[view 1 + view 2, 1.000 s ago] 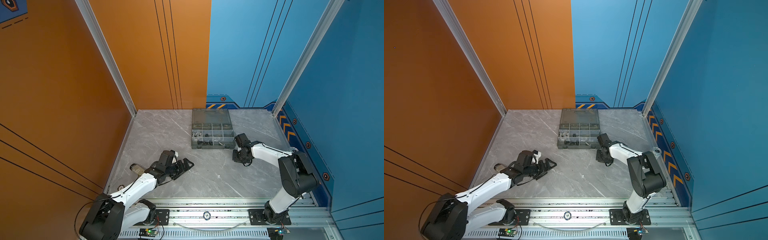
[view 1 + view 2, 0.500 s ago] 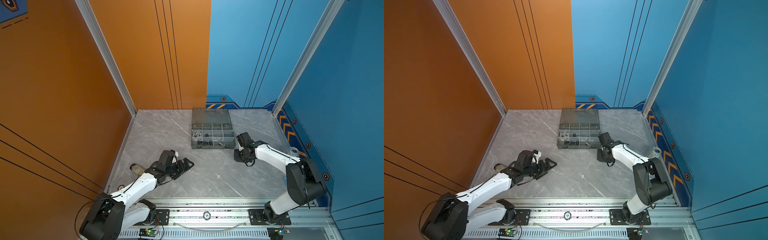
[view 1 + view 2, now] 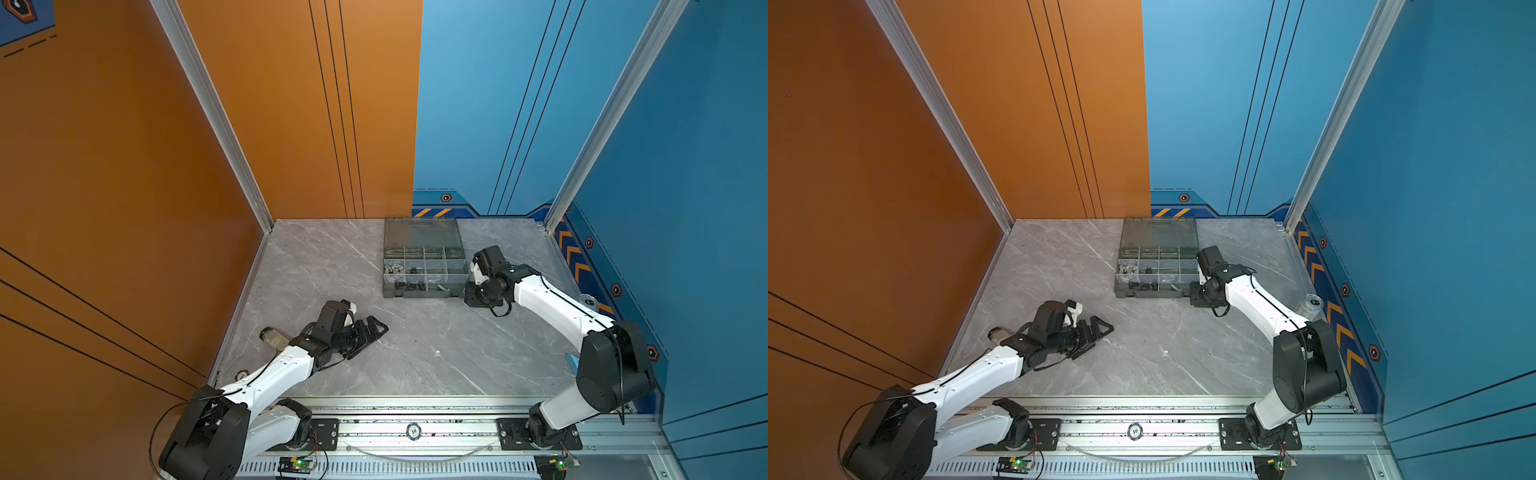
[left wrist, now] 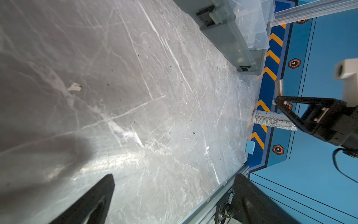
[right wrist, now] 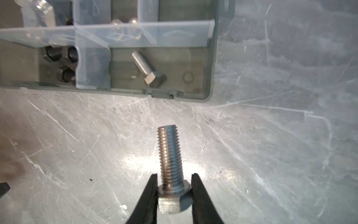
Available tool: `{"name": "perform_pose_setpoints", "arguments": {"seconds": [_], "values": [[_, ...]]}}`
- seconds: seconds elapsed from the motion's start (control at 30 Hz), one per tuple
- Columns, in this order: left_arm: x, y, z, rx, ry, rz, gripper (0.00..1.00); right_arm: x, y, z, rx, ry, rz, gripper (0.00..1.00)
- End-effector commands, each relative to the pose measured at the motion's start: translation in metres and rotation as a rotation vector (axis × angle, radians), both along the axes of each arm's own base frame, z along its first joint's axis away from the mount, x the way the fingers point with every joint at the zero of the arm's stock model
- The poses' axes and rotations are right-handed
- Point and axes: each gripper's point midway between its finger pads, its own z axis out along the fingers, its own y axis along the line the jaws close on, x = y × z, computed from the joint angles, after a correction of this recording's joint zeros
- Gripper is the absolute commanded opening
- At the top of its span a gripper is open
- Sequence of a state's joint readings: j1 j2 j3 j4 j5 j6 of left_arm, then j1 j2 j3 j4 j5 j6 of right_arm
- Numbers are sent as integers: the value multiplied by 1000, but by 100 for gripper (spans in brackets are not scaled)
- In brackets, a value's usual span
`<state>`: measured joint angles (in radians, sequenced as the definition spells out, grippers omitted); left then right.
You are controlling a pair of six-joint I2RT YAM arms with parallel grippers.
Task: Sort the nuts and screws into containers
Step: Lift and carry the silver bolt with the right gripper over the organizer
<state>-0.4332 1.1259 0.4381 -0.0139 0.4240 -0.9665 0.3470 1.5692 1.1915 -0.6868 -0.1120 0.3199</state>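
The grey translucent organizer box (image 3: 415, 293) (image 3: 1142, 293) stands open at the back middle. My right gripper (image 5: 174, 176) is shut on the hex head of a silver screw (image 5: 170, 151), held well above the table in front of the box's front right corner (image 5: 209, 93). The corner compartment holds another silver screw (image 5: 148, 67), and the one beside it holds black screws (image 5: 58, 58). Silver nuts (image 3: 394, 268) lie in a left compartment. My left gripper (image 3: 370, 332) (image 4: 175, 177) hangs open and empty above the table, left of the middle.
A silver drink can (image 3: 588, 300) (image 4: 271, 121) stands against the right wall, with a small blue block (image 4: 250, 147) nearer the front. A grey cylinder (image 3: 272, 338) lies beside the left arm. A poker chip (image 3: 412, 431) sits on the front rail.
The right arm's elbow has swung to the right while its gripper, still holding the silver screw, edged a little toward the box's corner. The left arm has not moved.
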Motion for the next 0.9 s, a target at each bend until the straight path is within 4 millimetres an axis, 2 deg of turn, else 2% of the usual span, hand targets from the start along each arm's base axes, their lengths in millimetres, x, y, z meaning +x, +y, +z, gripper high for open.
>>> {"name": "perform_pose_setpoints", "arguments": {"seconds": [0.0,0.1,0.43,0.67,0.87], "values": [[-2,0,2,-3,-5,-6,98,10,3,9,-14,9,49,11],[-3,1,1,0,-4,-4,98,25,5,10,-16,11,51,11],[-1,2,4,2,-9,0,98,61,10,-8,-36,51,53,11],[-1,3,4,4,-6,-1,98,70,10,-26,-60,82,50,12],[0,4,5,2,-7,3,98,70,7,-40,-79,110,48,14]]}}
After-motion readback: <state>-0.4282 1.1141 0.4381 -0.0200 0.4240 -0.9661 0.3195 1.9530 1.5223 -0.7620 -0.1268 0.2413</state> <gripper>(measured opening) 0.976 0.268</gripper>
